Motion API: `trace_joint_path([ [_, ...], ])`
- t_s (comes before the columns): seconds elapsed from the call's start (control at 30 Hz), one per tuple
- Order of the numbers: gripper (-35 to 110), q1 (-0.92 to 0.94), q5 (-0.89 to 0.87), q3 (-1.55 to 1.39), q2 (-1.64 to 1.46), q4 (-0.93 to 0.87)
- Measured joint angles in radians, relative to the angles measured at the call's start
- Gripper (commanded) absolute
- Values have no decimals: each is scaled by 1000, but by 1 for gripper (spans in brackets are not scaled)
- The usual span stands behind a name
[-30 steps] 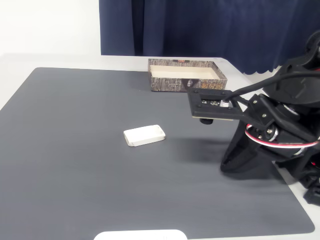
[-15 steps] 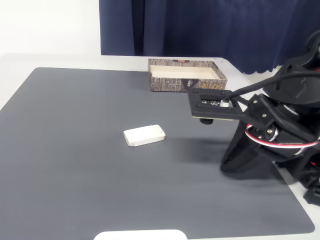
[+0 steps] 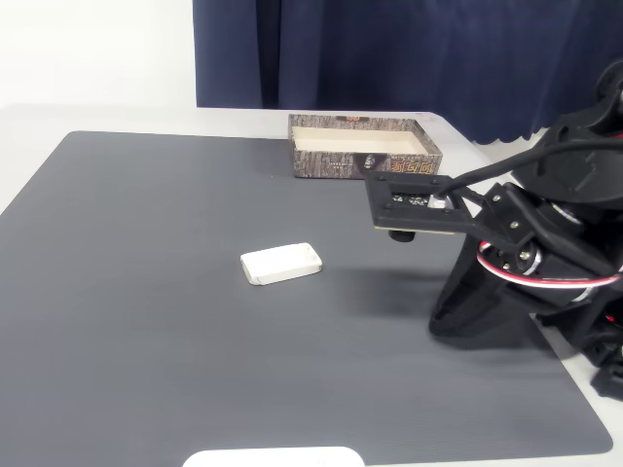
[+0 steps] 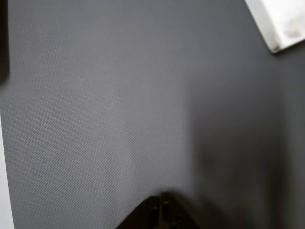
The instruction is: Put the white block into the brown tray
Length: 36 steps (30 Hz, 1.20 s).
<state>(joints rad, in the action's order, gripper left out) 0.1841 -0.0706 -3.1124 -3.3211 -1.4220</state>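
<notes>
In the fixed view, the white block [image 3: 281,264] lies flat on the dark mat [image 3: 146,292], out in the open at about 9 o'clock from my arm [image 3: 526,253]. The brown tray [image 3: 362,147] sits well apart from it, up at about 1 o'clock from the block, near the mat's far edge, with nothing in it. My job now is the reach: swing toward the block, come down from above, and line my fingers across its short side, since a flat slab like that offers little height to pinch. I'd judge a low, square approach is safest, so I don't push it along the mat.

In the wrist view, my claw [image 4: 161,214] shows at 6 o'clock as a dark tip with the fingers pressed together, holding nothing. A white corner, likely the block [image 4: 279,21], peeks in at 1 o'clock.

Against the earlier frames, nothing has moved: block, tray and my arm sit just as they did.
</notes>
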Motion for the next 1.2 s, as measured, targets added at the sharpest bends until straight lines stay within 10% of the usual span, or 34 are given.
trace_joint_path([
  [1.2, 0, 232, 276, 957, 1201, 143],
])
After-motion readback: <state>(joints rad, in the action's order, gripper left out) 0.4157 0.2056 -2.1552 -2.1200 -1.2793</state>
